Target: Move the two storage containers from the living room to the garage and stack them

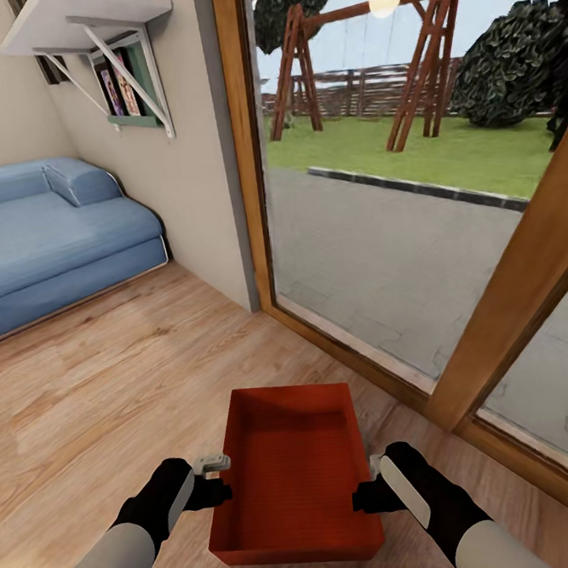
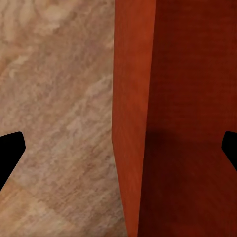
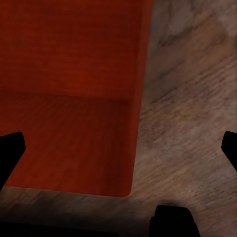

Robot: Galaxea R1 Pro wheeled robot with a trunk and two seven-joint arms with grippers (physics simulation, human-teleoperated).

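Head view: 1 red-orange bin [image 1: 295,479] sits on the light wood-plank floor [image 1: 112,383] of the living room, close to the wood-framed glass door [image 1: 382,225] and just in front of the robot; the bin is upright, open on top and nothing shows inside it; the left gripper [image 1: 216,486] is at the bin's left wall and the right gripper [image 1: 366,495] at its right wall, 1 on each side; a blue sofa [image 1: 50,238] stands along the far wall, well apart from the bin; a white bracketed shelf [image 1: 84,26] hangs above it beside a green-framed rack of books [image 1: 128,87]; through the glass, a paved yard, grass and a wooden swing frame [image 1: 368,55].

Left wrist view: the left gripper [image 2: 118,150] is spread wide, its dark fingertips [image 2: 10,148] at opposite edges of the picture; the bin's thin wall [image 2: 131,123] runs between them, plank floor on 1 side and the bin's inside on the other; the fingers do not touch the wall.

Right wrist view: the right gripper [image 3: 118,150] is likewise spread wide, straddling the bin's wall [image 3: 140,98] near a rounded corner; 1 fingertip [image 3: 10,150] lies over the red inside, the other over the shadowed floor; no contact is visible.
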